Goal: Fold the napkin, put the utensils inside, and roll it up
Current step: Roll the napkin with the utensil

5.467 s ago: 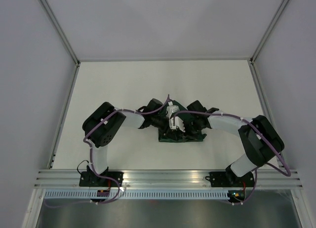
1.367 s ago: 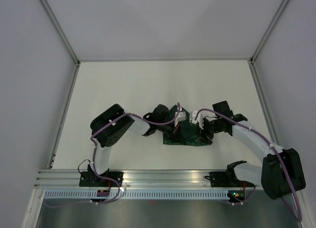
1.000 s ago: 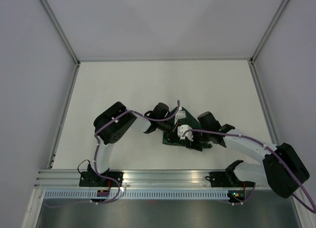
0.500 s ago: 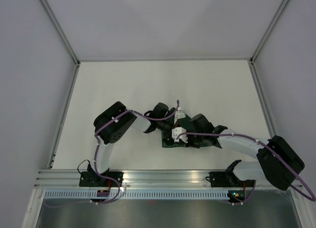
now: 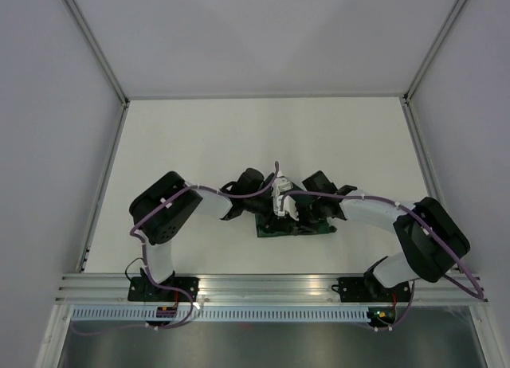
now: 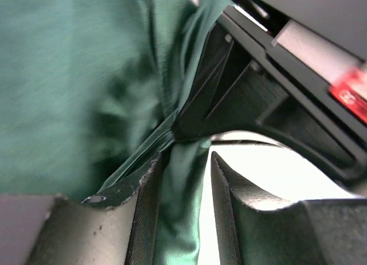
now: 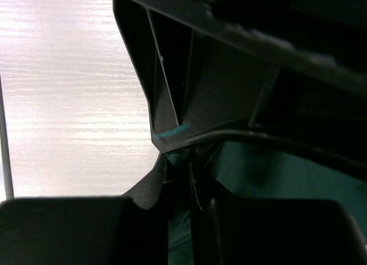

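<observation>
Now: napkin (image 5: 299, 227) bunched into low dark green bundle, mid-bench (image 5: 239, 137), toward near edge; long axis 9-to-3 o'clock in overhead view. Utensil not visible; whether inside folds, cannot tell. Both pincers meet at bundle's near side, close together. Right pincer (image 7: 179, 173), reaching in from 3 o'clock, clenched on thin cloth fold. Left pincer (image 6: 184, 162), from 9 o'clock, released: jaws apart, fold loose between them. Bulk of cloth lies toward 1 o'clock from pinch. Judgement: right arm controls coming roll.

walls (image 5: 263, 33): plain pale grey panels | surface (image 5: 199, 137): white, matte | near edge: aluminium rail (image 5: 271, 282) | light: soft, even
</observation>
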`<state>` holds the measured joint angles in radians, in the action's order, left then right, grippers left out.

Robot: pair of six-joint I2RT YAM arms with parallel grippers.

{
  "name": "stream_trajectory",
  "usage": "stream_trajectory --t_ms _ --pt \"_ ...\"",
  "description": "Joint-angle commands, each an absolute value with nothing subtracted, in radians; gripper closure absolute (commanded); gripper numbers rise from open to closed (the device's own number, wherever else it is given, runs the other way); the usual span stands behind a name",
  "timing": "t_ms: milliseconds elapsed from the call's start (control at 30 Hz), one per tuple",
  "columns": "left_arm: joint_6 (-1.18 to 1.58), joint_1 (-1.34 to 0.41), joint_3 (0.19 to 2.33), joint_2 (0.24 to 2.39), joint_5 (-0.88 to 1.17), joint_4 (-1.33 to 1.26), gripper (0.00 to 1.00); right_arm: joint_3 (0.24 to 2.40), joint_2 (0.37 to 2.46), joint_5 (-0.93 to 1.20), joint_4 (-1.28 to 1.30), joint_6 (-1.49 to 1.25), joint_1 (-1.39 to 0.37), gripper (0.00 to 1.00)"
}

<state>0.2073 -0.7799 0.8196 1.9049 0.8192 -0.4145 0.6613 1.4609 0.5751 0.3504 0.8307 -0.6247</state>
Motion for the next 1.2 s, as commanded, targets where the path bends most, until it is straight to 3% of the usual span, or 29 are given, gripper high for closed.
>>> stream_trajectory --t_ms 0,233,633,900,1167 --pt "0.204 -0.767 0.793 1.844 0.680 -0.373 0.56 0.675 1.560 0.597 0.532 0.896 -0.586 1.00" --pt "0.230 -0.747 0.692 1.708 0.461 -0.471 0.57 0.765 1.666 0.669 0.649 0.945 -0.540 1.00" --pt "0.189 -0.742 0.500 1.413 0.272 -0.563 0.58 0.939 1.884 0.726 0.817 1.002 -0.482 0.99" --pt "0.019 -0.946 0.407 1.312 -0.027 -0.640 0.60 1.044 2.012 0.749 0.905 1.003 -0.453 0.99" --pt "-0.245 -1.210 0.492 1.423 -0.219 -0.611 0.59 1.100 2.072 0.758 0.945 0.996 -0.439 0.99"
